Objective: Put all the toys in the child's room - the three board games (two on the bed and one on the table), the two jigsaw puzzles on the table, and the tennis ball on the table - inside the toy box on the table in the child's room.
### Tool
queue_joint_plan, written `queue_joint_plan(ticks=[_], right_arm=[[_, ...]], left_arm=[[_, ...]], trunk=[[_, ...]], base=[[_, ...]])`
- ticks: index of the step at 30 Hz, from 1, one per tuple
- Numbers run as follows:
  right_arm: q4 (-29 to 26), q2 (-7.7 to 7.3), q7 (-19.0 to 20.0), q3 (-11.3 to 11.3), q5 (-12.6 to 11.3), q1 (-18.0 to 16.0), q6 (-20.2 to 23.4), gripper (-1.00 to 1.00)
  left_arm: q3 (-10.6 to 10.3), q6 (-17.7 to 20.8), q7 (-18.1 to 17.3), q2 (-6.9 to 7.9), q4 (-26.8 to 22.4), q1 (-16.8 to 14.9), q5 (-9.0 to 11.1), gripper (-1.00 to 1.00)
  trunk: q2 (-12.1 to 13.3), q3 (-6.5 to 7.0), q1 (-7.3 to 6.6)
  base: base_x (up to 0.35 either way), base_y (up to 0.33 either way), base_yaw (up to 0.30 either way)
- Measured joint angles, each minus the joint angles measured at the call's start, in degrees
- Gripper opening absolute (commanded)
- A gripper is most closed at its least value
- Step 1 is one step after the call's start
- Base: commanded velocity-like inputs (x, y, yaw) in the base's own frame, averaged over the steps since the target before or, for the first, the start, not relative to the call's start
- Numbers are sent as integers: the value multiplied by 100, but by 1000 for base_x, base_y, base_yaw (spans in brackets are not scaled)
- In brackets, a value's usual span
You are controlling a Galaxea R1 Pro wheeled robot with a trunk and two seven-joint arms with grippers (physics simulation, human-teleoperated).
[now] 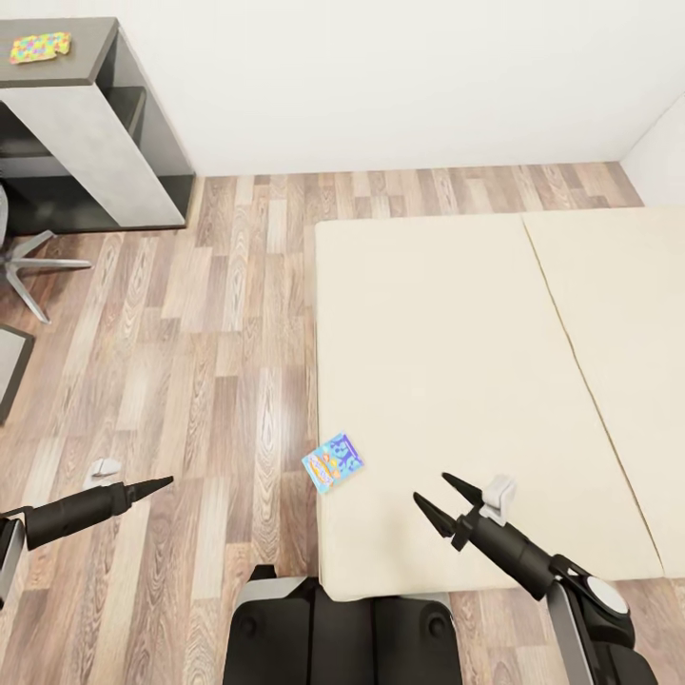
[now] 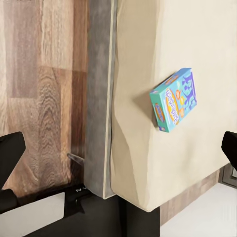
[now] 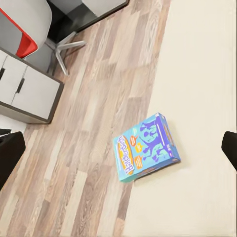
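A small blue board game (image 1: 332, 463) lies flat on the cream bed (image 1: 447, 342), at its left edge near the front corner. It also shows in the left wrist view (image 2: 175, 98) and the right wrist view (image 3: 146, 146). My right gripper (image 1: 445, 499) hovers open over the bed, a little right of and nearer than the game. My left gripper (image 1: 157, 485) hangs over the wood floor left of the bed; its fingers (image 2: 10, 153) stand wide apart, holding nothing. A multicolour jigsaw puzzle (image 1: 40, 47) rests on the dark grey table (image 1: 95, 52) at the far left.
A swivel chair's star base (image 1: 29, 266) stands by the table. A small white object (image 1: 103, 467) is mounted on my left arm. White drawer fronts (image 3: 24, 89) appear in the right wrist view. Wood floor stretches between table and bed.
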Motion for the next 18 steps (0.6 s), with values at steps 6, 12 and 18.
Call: queue_joint_plan(ticks=[6, 12, 18], right_arm=[[335, -19, -537, 24, 9, -6, -122, 100], [425, -27, -1173, 32, 14, -9, -167, 100], [424, 6, -1885, 67, 54, -9, -163, 100]], left_arm=[[-311, 10, 500, -9, 0, 0, -2, 100], [-887, 40, 1546, -168, 1, -9, 6, 100], [-1086, 49, 2581, -399, 1, -18, 2, 100]], trunk=[[0, 56, 0], [0, 111, 0], [0, 167, 0]], base=[[0, 0, 0], [0, 0, 0], [0, 0, 0]])
